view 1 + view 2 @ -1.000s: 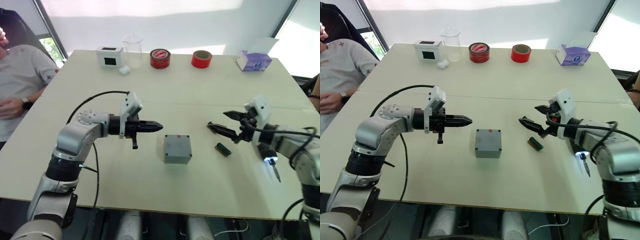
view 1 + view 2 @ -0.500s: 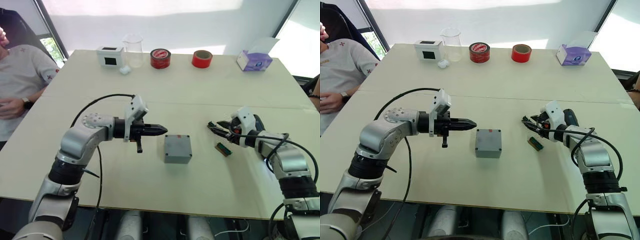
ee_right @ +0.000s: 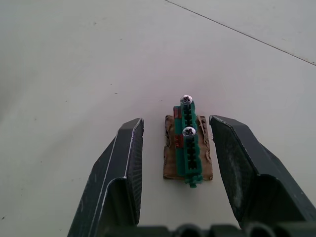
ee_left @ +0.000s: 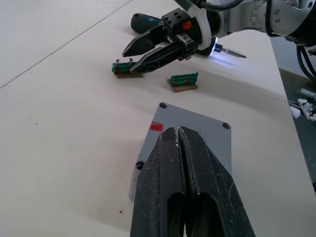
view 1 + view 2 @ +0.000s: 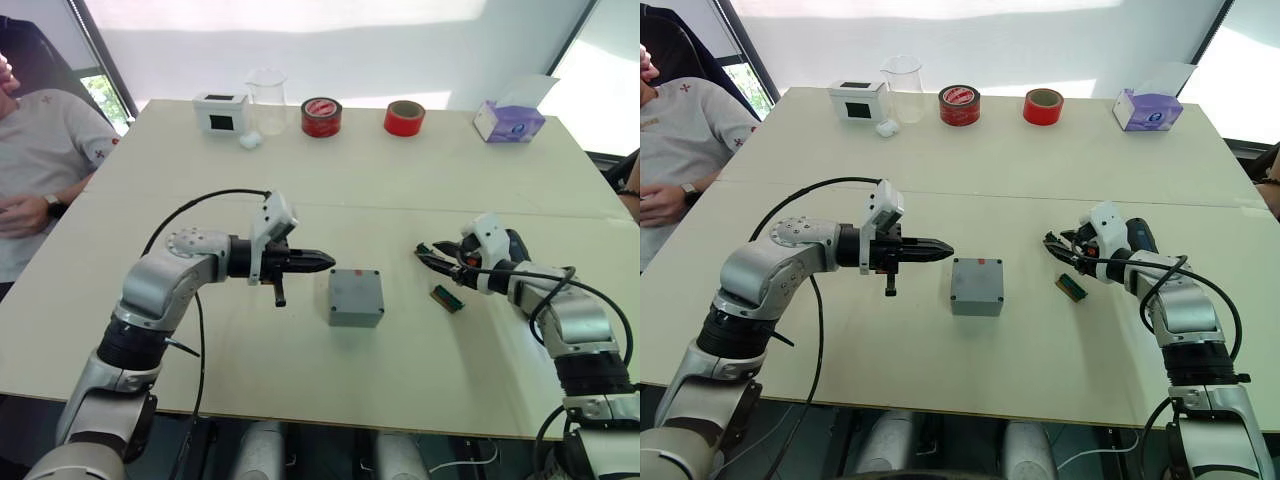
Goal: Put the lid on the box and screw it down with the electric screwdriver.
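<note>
Fingers of the left gripper [image 4: 178, 140] press together, empty, above the lidded box [image 4: 190, 131]. Beyond, the right gripper [image 3: 185, 143] spreads around a green screw holder [image 3: 188, 148], untouching; the screwdriver's [image 4: 148, 20] handle lies behind.

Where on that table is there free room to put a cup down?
Free: the wide stretch between the far row, tape rolls to tissue box, and the grippers; also the near edge before the grey box. Crowded: around the right gripper and green pieces.

bright daylight from rear windows — glare on table [image 5: 330, 120] far edge | soft shadows | sharp
</note>
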`<state>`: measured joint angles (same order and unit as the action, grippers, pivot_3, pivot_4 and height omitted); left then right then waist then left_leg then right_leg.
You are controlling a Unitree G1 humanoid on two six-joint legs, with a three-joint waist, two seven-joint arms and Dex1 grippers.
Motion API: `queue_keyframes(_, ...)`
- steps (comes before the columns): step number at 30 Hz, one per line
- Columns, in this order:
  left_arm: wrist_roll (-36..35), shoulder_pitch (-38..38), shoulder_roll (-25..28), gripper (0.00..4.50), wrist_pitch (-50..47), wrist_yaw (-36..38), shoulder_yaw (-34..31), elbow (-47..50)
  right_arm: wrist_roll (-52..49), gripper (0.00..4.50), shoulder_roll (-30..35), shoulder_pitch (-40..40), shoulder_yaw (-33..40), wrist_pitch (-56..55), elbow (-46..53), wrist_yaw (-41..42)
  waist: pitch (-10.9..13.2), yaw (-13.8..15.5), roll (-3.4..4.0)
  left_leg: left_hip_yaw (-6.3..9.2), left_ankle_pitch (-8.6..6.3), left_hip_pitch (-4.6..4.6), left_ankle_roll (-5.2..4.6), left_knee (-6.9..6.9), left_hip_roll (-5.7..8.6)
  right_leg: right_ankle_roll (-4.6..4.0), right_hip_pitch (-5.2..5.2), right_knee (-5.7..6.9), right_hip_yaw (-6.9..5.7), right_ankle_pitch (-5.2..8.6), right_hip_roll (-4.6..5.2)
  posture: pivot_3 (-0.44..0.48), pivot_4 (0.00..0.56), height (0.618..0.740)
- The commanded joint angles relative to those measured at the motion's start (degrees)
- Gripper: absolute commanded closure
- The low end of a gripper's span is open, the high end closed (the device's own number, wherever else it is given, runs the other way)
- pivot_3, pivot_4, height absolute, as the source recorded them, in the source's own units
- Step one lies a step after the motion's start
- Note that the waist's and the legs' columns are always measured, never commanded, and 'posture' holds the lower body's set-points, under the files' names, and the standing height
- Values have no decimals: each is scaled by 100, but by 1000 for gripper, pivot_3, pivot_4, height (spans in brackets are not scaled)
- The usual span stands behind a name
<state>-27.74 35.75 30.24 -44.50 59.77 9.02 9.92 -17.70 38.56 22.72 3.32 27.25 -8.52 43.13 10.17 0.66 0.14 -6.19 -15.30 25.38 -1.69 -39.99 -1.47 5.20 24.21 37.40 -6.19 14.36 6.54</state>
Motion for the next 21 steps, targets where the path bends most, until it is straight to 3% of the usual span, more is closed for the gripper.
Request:
queue_keyframes(1, -47, 97, 1, 4500, 105, 50, 34, 66, -74, 2318, 19, -28, 223, 3, 294, -23, 0, 1, 0, 0, 0, 0, 0, 0, 0, 0, 0, 0, 0, 0, 0, 0, 150, 715)
queue_keyframes(12, -31, 126, 24, 4500, 180, 86, 112, -3, -90, 2318, -32, -126, 277, 46, 358, -110, 0, 0, 0, 0, 0, 0, 0, 0, 0, 0, 0, 0, 0, 0, 0, 0, 150, 715)
queue_keyframes(15, -22, 131, 24, 4500, 191, 92, 138, -7, -62, 3045, -80, -92, 289, 15, 325, -169, 0, 0, 0, 0, 0, 0, 0, 0, 0, 0, 0, 0, 0, 0, 0, 0, 150, 715)
queue_keyframes(18, -12, 127, 31, 4500, 205, 99, 151, -7, -44, 4293, -110, -85, 290, 11, 326, -180, 0, -2, 0, 0, 0, 0, 0, 0, 0, 0, 0, 0, 0, 0, 0, 0, 150, 715)
queue_keyframes(21, 8, 120, 51, 4500, 211, 108, 165, 0, -10, 4473, -132, -98, 276, -10, 306, -194, 0, 2, 0, 0, 0, 0, 0, 0, 0, 0, 0, 0, 0, 0, 0, 0, 150, 715)
